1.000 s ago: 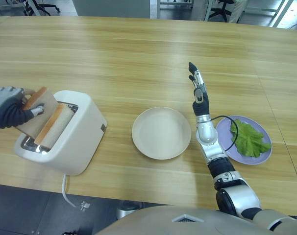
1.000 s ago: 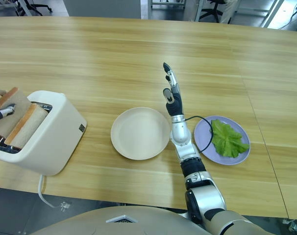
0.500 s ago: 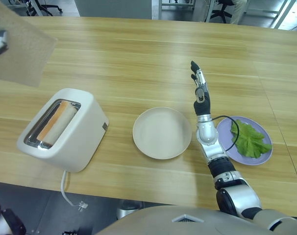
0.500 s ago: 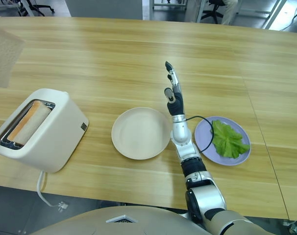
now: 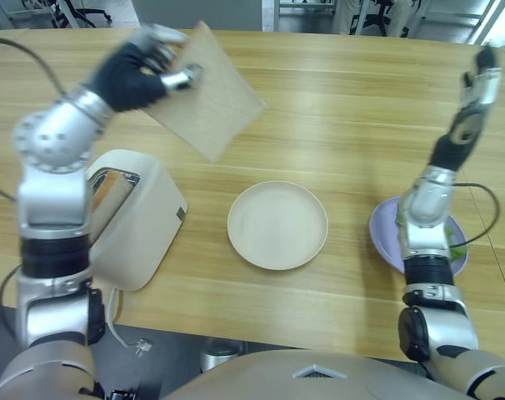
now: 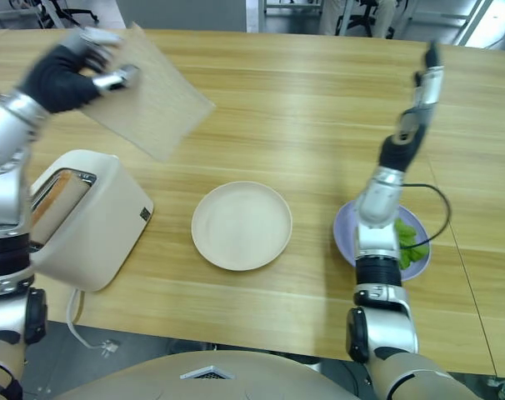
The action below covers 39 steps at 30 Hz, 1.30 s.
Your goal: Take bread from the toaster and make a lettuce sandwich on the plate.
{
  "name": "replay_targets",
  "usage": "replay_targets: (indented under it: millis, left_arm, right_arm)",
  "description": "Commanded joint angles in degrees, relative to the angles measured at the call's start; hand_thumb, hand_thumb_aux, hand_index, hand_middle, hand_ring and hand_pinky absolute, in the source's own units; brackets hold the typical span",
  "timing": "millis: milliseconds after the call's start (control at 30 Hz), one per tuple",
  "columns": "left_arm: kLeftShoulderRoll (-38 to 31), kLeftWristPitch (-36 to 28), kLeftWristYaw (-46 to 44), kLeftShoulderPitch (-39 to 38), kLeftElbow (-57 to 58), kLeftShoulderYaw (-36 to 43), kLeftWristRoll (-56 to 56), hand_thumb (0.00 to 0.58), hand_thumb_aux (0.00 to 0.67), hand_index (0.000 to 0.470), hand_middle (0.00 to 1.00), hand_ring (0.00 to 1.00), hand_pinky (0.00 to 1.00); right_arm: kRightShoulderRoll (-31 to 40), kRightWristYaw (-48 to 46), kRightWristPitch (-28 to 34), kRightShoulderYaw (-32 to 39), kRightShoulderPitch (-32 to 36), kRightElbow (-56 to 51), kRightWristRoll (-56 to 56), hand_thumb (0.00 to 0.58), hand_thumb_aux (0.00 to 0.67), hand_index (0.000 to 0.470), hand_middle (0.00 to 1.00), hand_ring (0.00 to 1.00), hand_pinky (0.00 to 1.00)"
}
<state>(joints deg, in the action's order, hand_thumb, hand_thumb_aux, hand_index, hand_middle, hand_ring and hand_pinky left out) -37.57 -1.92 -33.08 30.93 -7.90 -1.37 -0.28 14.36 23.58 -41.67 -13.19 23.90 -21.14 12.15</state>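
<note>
Bread slice lifted out of the toaster and swung toward the plate

The plate is seen bare on the tabletop, between the toaster, where a second slice is left in its slot, and the purple dish of lettuce; the right hand, fingers stretched out and holding nothing, has been raised above that dish; farthest, the bread slice is gripped in the curled fingers of the left hand; laying it down is judged next.

Bright even light; pale glare across table; soft shadow under plate.
</note>
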Motion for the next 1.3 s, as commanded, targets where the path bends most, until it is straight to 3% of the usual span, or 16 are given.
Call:
replay_targets:
  millis: [33, 333, 533, 767, 800, 833, 867, 1000, 1033, 1067, 1100, 1133, 1300]
  left_arm:
    - [2.18, 0.94, -5.89, 0.45, 5.15, 8.8, 2.14, 0.58, 0.67, 0.46, 1.0, 1.0, 1.0]
    - [9.23, 10.77, -18.17, 6.67, 31.25, 24.38, 8.48, 0.58, 0.67, 0.46, 1.0, 1.0, 1.0]
    - [15.2, 17.86, -17.59, 12.69, 48.41, 25.59, 10.8, 0.58, 0.67, 0.46, 1.0, 1.0, 1.0]
    - [20.13, 24.07, -15.55, 17.09, 57.29, 26.08, 13.22, 0.58, 0.67, 0.46, 1.0, 1.0, 1.0]
    - [20.57, 24.71, -15.21, 17.32, 58.25, 26.21, 13.66, 0.58, 0.67, 0.46, 0.87, 0.87, 0.87]
    - [20.88, 25.32, -15.05, 17.5, 59.05, 26.28, 14.02, 0.58, 0.67, 0.46, 0.23, 0.23, 0.23]
    - [21.06, 26.0, -14.97, 17.58, 59.83, 26.5, 14.59, 0.58, 0.67, 0.46, 0.02, 0.02, 0.02]
    - [21.35, 27.95, -14.23, 17.36, 61.92, 26.75, 16.27, 0.58, 0.67, 0.46, 0.0, 0.0, 0.0]
    - [21.32, 28.25, -14.28, 17.2, 62.15, 26.73, 16.5, 0.56, 0.547, 0.375, 0.0, 0.0, 0.0]
    - [21.3, 28.42, -13.94, 17.1, 62.35, 26.66, 16.86, 0.456, 0.36, 0.247, 0.0, 0.0, 0.0]
    - [21.24, 28.6, -13.27, 17.06, 62.61, 26.69, 17.46, 0.456, 0.36, 0.247, 0.0, 0.0, 0.0]
    - [21.26, 28.73, -12.71, 17.05, 62.91, 26.67, 17.93, 0.0, 0.0, 0.0, 0.0, 0.0, 0.0]
    - [21.28, 29.27, -10.79, 16.58, 63.24, 26.03, 18.78, 0.0, 0.0, 0.0, 0.0, 0.0, 0.0]
  right_arm:
    - [1.88, 0.62, 1.95, -2.17, -0.37, 3.59, 0.9, 0.0, 0.0, 0.0, 0.0, 0.0, 0.0]
    - [2.87, 0.85, 3.91, -3.41, -1.8, 8.94, 2.67, 0.0, 0.0, 0.0, 0.0, 0.0, 0.0]
    - [1.4, 0.02, 4.06, -1.6, -2.32, 8.35, 2.67, 0.0, 0.0, 0.0, 0.0, 0.0, 0.0]
    - [0.99, -1.25, 4.11, -0.66, -2.42, 8.3, 2.26, 0.0, 0.0, 0.0, 0.0, 0.0, 0.0]
    - [1.01, -1.46, 4.02, -0.43, -2.49, 8.33, 2.45, 0.0, 0.0, 0.0, 0.0, 0.0, 0.0]
    - [1.02, -1.66, 3.99, -0.27, -2.54, 8.34, 2.58, 0.0, 0.0, 0.0, 0.0, 0.0, 0.0]
    - [1.02, -1.86, 3.96, -0.14, -2.57, 8.28, 2.68, 0.0, 0.0, 0.0, 0.0, 0.0, 0.0]
    - [1.52, -2.94, 4.24, 0.4, -2.56, 8.01, 2.95, 0.0, 0.0, 0.0, 0.0, 0.0, 0.0]
    - [1.79, -3.38, 4.42, 0.64, -2.52, 7.88, 3.09, 0.0, 0.0, 0.0, 0.0, 0.0, 0.0]
    - [2.03, -3.86, 4.64, 0.87, -2.47, 7.66, 3.19, 0.0, 0.0, 0.0, 0.0, 0.0, 0.0]
    - [2.32, -4.44, 4.99, 1.17, -2.46, 7.38, 3.34, 0.0, 0.0, 0.0, 0.0, 0.0, 0.0]
    - [2.68, -5.1, 5.56, 1.5, -2.49, 7.08, 3.6, 0.0, 0.0, 0.0, 0.0, 0.0, 0.0]
    - [5.59, -7.78, 8.15, 2.49, -3.38, 6.16, 5.59, 0.0, 0.0, 0.0, 0.0, 0.0, 0.0]
